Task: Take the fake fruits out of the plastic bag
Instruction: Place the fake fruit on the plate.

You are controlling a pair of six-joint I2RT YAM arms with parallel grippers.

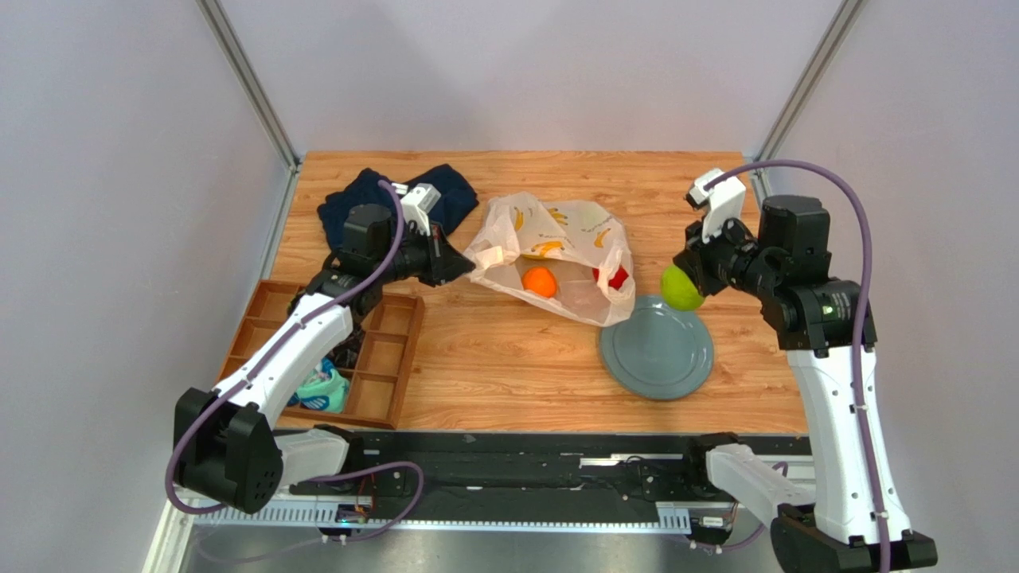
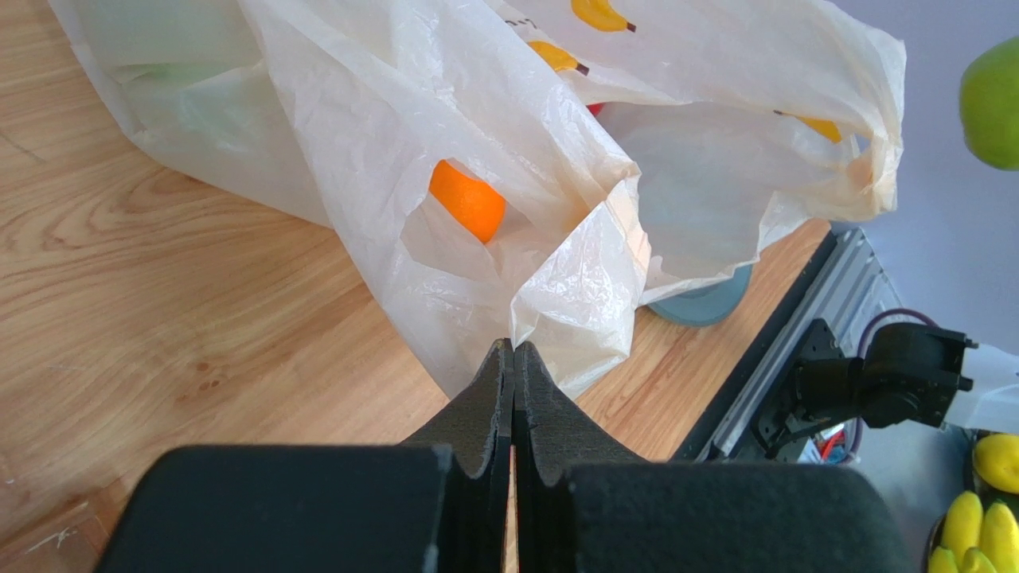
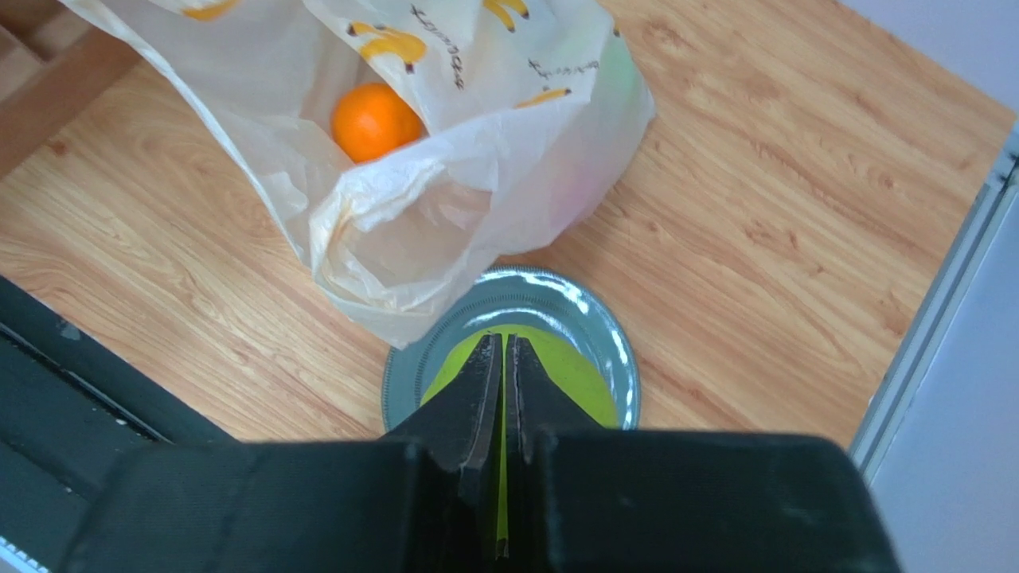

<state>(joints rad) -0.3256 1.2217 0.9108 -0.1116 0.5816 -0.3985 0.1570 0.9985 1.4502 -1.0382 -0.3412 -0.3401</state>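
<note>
The plastic bag (image 1: 572,239) lies at the table's middle back, with an orange (image 1: 539,282) and a red fruit (image 1: 617,278) showing at its mouth. My left gripper (image 1: 462,264) is shut on the bag's edge (image 2: 562,299); the orange (image 2: 469,203) sits just beyond it. My right gripper (image 1: 685,278) is shut on a green apple (image 1: 679,289) and holds it above the far right rim of the grey plate (image 1: 656,358). In the right wrist view the apple (image 3: 574,380) shows behind the closed fingers (image 3: 473,394), over the plate (image 3: 618,346).
A wooden compartment tray (image 1: 397,358) sits at the left front with rolled teal socks (image 1: 321,388) in it. A dark navy cloth (image 1: 357,198) lies at the back left. A black rail (image 1: 538,460) runs along the near edge.
</note>
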